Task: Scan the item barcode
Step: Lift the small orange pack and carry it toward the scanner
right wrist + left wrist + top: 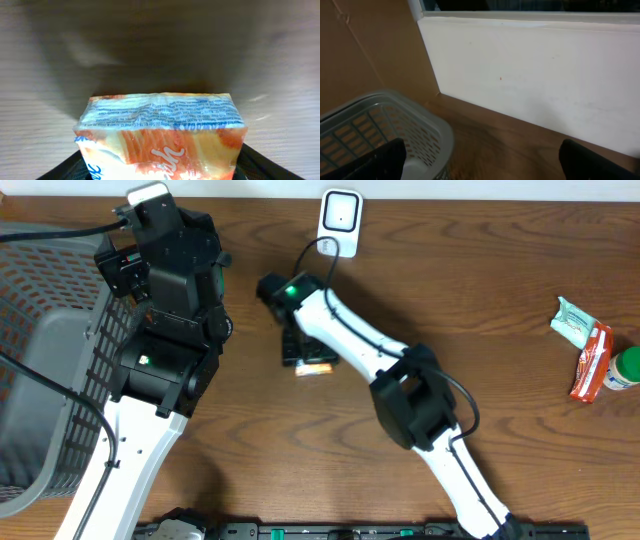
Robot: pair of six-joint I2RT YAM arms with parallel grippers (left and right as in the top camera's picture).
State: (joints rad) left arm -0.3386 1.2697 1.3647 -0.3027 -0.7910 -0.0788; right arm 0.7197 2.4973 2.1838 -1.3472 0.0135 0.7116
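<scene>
The orange-and-white packet [160,130] is held just above the wooden table [500,300], near the white scanner [340,220] on the robot's side of it. The right gripper [162,170] is down over the packet with its 2 fingers [75,167] pressed against the wrapper's opposite sides. Well to the left of the scanner, the left gripper [485,167] hangs beside the grey basket [420,125] with its jaws spread wide and nothing between them, while 3 other small items [592,362] lie far to the scanner's right.
</scene>
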